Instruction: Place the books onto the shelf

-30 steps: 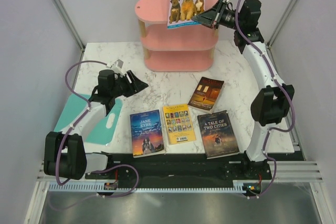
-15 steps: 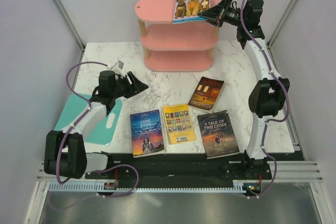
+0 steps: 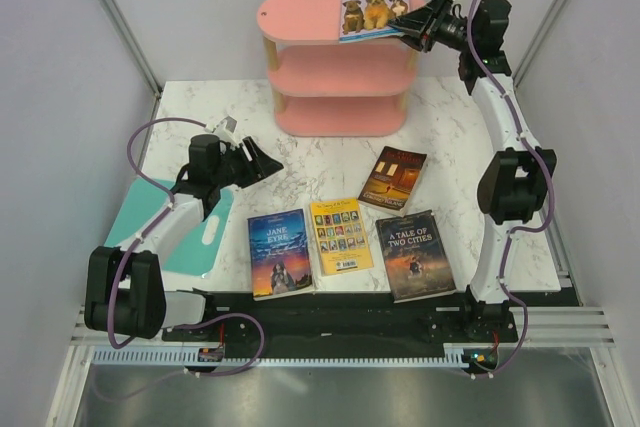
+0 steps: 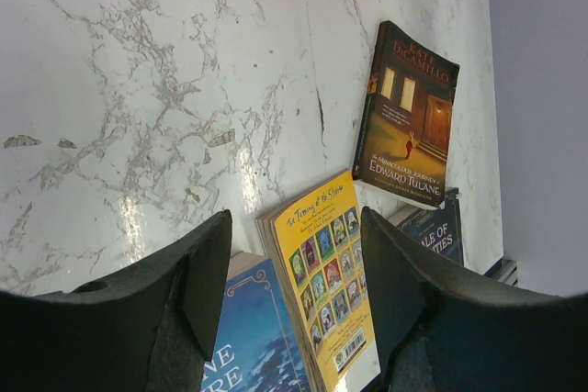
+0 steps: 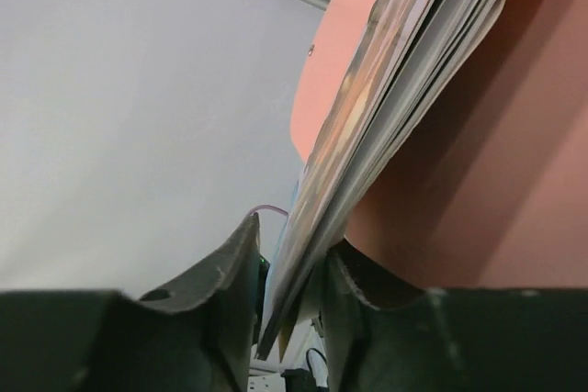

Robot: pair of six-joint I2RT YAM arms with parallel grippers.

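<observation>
Right gripper (image 3: 410,33), upper right: jaws straddle the right edge of the dog-cover book (image 3: 374,7); cannot tell if they pinch it. Book rests over the right end of the shelf (image 3: 300,15) top board. Left gripper (image 3: 272,160), centre left: jaws spread, empty. Jane Eyre (image 3: 280,252), yellow book (image 3: 340,235), A Tale of Two Cities (image 3: 415,255) lie flat, lower centre.

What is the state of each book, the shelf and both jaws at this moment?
Shelf: upright.
Dog book: at the top board of the shelf, edge between the right jaws.
Jane Eyre: flat on the table, cover up.
Yellow book: same.
Edward Tulane book: same.
A Tale of Two Cities: same.
Left jaws: open, empty.
Right jaws: around the dog book; grip unclear.
</observation>
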